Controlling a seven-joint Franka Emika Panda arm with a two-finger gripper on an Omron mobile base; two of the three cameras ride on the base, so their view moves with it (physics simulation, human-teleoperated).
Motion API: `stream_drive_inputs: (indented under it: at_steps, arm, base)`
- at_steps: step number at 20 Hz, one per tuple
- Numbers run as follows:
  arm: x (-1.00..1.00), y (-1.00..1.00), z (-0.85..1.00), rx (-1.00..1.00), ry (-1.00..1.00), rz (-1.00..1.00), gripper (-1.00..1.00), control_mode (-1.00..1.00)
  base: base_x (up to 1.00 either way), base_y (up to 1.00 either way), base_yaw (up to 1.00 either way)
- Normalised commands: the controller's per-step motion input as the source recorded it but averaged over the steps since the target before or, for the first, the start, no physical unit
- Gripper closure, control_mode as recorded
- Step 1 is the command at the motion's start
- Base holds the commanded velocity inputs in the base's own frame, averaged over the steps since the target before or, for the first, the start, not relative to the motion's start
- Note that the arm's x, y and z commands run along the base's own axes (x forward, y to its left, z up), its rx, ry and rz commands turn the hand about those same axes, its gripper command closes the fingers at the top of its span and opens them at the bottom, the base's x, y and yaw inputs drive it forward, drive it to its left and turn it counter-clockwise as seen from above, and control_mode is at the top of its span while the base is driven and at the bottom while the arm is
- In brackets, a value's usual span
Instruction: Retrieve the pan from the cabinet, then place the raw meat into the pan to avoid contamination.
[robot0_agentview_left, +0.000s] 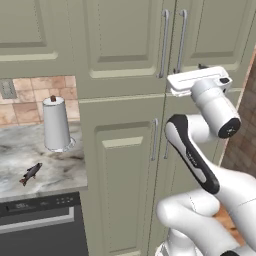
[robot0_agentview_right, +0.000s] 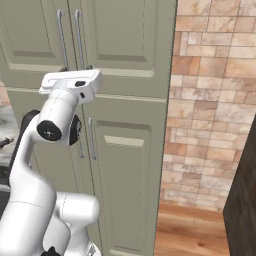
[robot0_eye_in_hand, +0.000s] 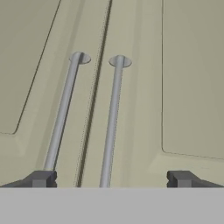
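The cabinet (robot0_agentview_left: 130, 50) is a tall sage-green unit whose panelled doors are all shut. My gripper (robot0_eye_in_hand: 110, 178) is open and raised in front of the upper pair of doors (robot0_agentview_right: 120, 50). Its fingertips (robot0_eye_in_hand: 41, 178) straddle only the right one of the two silver bar handles (robot0_eye_in_hand: 111, 122) without touching them. In the left base view my gripper (robot0_agentview_left: 200, 70) sits just right of those handles (robot0_agentview_left: 164, 45). The raw meat, a small dark fish (robot0_agentview_left: 30, 173), lies on the marble counter (robot0_agentview_left: 60, 172) to the left. The pan is hidden.
A paper-towel roll (robot0_agentview_left: 56, 124) stands on the counter behind the fish, and a dishwasher front (robot0_agentview_left: 40, 225) sits below. A brick wall (robot0_agentview_right: 210, 100) runs right of the cabinet above a wooden floor (robot0_agentview_right: 190, 230). A dark unit (robot0_agentview_right: 242, 200) stands at the far right.
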Motion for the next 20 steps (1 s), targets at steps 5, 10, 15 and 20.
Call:
stream_drive_inputs:
  at_steps: [5, 10, 15, 20]
  arm:
    - [0.16, 0.0, 0.0, 0.0, 0.0, 0.0, -1.0, -1.0]
    - [0.19, 0.0, 0.0, 0.0, 0.0, 0.0, -1.0, -1.0]
    - [0.19, 0.0, 0.0, 0.0, 0.0, 0.0, -1.0, -1.0]
    - [0.2, 0.0, 0.0, 0.0, 0.0, 0.0, -1.0, -1.0]
  base:
    - [0.0, 0.0, 0.0]
    - [0.0, 0.0, 0.0]
    - [0.0, 0.0, 0.0]
    - [0.0, 0.0, 0.0]
